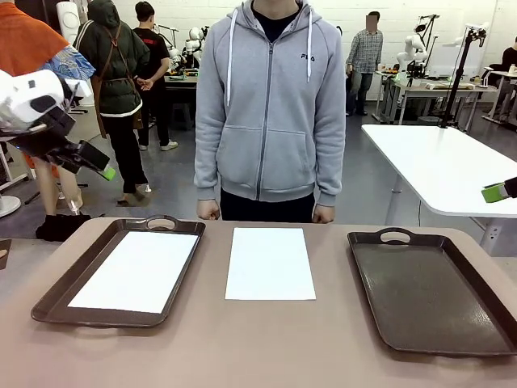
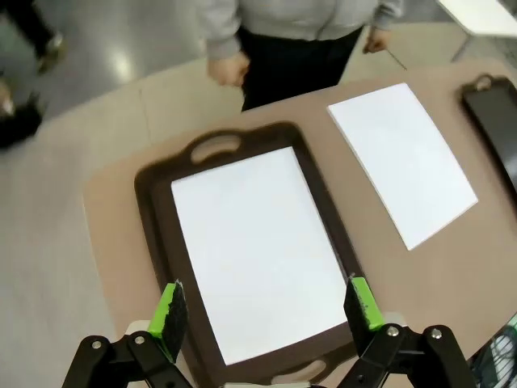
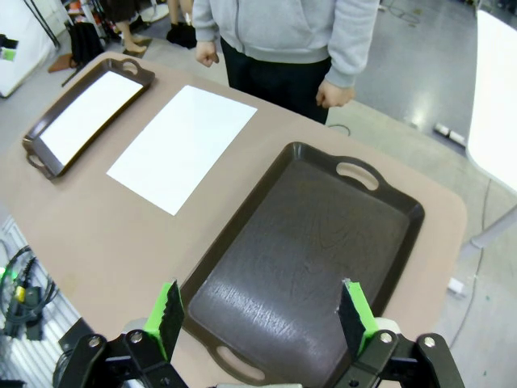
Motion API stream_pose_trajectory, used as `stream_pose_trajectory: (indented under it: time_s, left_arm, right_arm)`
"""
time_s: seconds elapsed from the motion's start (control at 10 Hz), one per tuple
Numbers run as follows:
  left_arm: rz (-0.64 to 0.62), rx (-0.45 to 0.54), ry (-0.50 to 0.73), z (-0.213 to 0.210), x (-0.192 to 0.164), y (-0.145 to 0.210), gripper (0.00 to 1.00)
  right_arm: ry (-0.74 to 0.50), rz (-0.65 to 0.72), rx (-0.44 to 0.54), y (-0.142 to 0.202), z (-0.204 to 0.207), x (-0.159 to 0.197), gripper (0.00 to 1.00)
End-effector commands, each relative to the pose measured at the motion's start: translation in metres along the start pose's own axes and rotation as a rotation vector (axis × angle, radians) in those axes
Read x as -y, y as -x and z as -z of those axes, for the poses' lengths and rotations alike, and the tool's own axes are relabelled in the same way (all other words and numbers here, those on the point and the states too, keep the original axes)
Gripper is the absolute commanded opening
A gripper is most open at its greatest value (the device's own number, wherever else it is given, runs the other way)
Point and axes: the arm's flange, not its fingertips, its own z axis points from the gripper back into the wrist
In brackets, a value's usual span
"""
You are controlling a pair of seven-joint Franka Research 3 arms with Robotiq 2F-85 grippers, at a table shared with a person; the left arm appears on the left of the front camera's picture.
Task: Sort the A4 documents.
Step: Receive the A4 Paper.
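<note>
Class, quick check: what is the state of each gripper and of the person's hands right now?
Left gripper: open, holding nothing.
Right gripper: open, holding nothing.
Person's hands: loosely curled, holding nothing.

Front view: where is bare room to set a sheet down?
The empty dark brown tray on the right is bare. Beige tabletop is free along the near edge and between that tray and the loose white paper sheet. The left dark brown tray is crowded: a white sheet covers it.
</note>
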Motion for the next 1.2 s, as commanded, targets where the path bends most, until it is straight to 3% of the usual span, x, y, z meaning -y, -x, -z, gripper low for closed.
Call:
stream_pose_trajectory:
  time_s: [0.0, 0.3, 0.8, 1.1]
  left_arm:
    - [0.152, 0.118, 0.121, -0.012, -0.002, 0.022, 1.0]
    - [0.163, 0.112, 0.366, -0.02, -0.018, 0.033, 1.0]
    - [0.127, 0.182, 0.382, -0.029, -0.019, 0.051, 1.0]
    - [0.11, 0.172, 0.379, -0.03, -0.019, 0.05, 1.0]
  right_arm:
    - [-0.014, 0.0, 0.003, 0.0, 0.002, 0.0, 1.0]
    - [-0.014, 0.0, 0.003, 0.0, 0.002, 0.0, 1.0]
    - [-0.014, 0.0, 0.003, 0.0, 0.002, 0.0, 1.0]
    - [-0.014, 0.0, 0.003, 0.0, 0.002, 0.0, 1.0]
